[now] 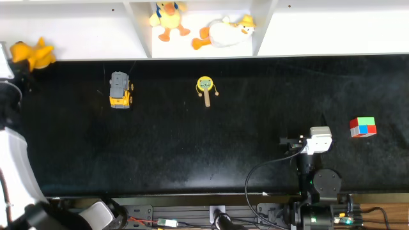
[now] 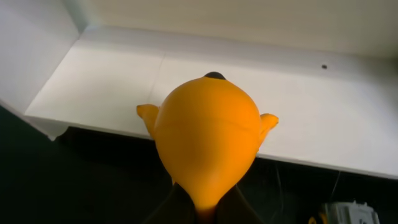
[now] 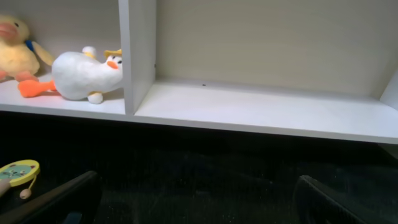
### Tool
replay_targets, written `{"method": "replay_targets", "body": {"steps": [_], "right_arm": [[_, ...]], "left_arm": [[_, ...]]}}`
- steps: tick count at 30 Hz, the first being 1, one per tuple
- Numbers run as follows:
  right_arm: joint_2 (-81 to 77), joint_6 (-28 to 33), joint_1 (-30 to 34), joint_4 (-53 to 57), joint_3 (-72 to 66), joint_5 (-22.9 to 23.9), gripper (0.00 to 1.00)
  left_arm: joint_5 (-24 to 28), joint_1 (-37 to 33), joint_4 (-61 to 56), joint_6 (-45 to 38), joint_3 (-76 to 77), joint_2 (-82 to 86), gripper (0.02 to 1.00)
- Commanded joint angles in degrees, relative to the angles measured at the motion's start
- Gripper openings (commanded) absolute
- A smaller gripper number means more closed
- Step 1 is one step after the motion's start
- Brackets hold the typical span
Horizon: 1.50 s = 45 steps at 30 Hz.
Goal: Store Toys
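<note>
My left gripper (image 2: 199, 210) is shut on an orange plush toy (image 2: 208, 140), held just in front of the white shelf's left compartment (image 2: 311, 118). From above, the orange plush (image 1: 32, 54) sits at the far left by the shelf edge. On the black mat lie a yellow-grey toy truck (image 1: 120, 89), a green rattle drum (image 1: 205, 88) and a colour cube (image 1: 362, 127). A yellow duck (image 1: 168, 18) and a white duck (image 1: 223, 32) rest in the middle compartment. My right gripper (image 3: 198, 202) is open, well above the mat near its base, facing the shelf.
The white shelf (image 1: 319, 38) runs along the far edge, its right compartment (image 3: 267, 106) bare, with a divider (image 3: 137, 56) beside the white duck (image 3: 84, 74). Cables and arm bases line the near edge (image 1: 211, 220).
</note>
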<state>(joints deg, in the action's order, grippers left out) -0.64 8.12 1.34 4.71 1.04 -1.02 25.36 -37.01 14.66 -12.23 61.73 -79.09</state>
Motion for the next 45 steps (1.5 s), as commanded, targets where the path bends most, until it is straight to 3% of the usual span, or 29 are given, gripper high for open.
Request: {"method": "replay_targets", "body": {"steps": [1,12,18,45], "right_arm": [[0.4,-0.4,-0.3,-0.2,-0.8,0.6,0.996],[0.4,-0.4,-0.3,-0.2,-0.8,0.6,0.996],[0.4,-0.4,-0.3,-0.2,-0.8,0.6,0.996],[0.4,-0.4,-0.3,-0.2,-0.8,0.6,0.996]], "left_arm": [[-1.7,1.2,-2.7,6.0,2.2,-3.8,0.036],[-5.7,4.4,-4.5,6.8,8.0,-7.6,0.04],[-10.2,5.6,1.4,6.6,11.6,-9.4,0.038],[-10.0,7.5,-0.9,6.3,13.4,-17.1,0.058]]}}
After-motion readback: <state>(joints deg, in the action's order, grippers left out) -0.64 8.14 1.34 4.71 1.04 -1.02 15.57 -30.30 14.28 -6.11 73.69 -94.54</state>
